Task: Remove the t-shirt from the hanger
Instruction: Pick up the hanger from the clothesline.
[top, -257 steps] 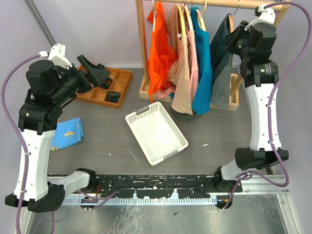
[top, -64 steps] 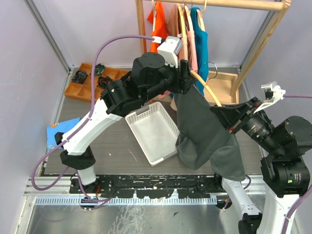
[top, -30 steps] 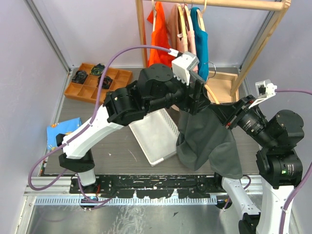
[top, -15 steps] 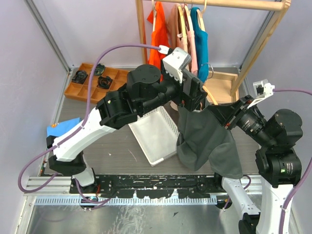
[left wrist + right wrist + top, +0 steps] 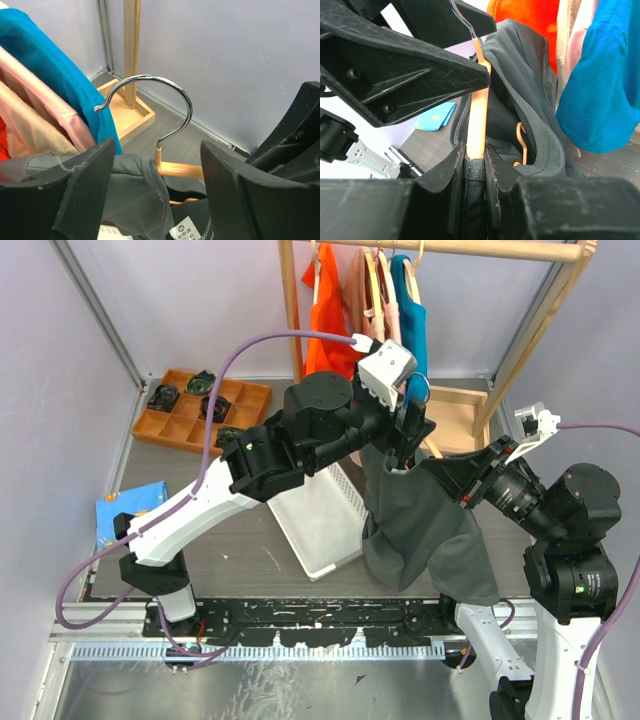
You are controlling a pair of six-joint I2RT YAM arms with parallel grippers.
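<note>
Near edge: black rail with both arm bases bolted on, then grey wood-grain desk, scuffed. Blue cloth lies flat at the desk's left side, near the left wall. White plastic basket sits mid-desk at an angle, partly under the left arm, which reaches across to the right. The dark grey t-shirt hangs in the air right of the basket, on the wooden hanger, its lower cloth drooping toward the near edge in front of the right arm. Right jaws are closed tight on the hanger's wooden arm, with a seam of shirt cloth pinched in as well. Left jaws are up at the collar, spread wide, gripping nothing; the collar and the hanger neck sit in the gap between the two fingers. The chrome hook stands free above the collar, hooked on nothing. A white label shows inside the collar, print too small to read. Further back on the left, an orange wooden compartment tray holds small dark items. Behind, a wooden rack with a box base carries an orange garment, a pink one and a teal one side by side. Pale lilac walls close the room, with a grey metal post slanting at the left.
</note>
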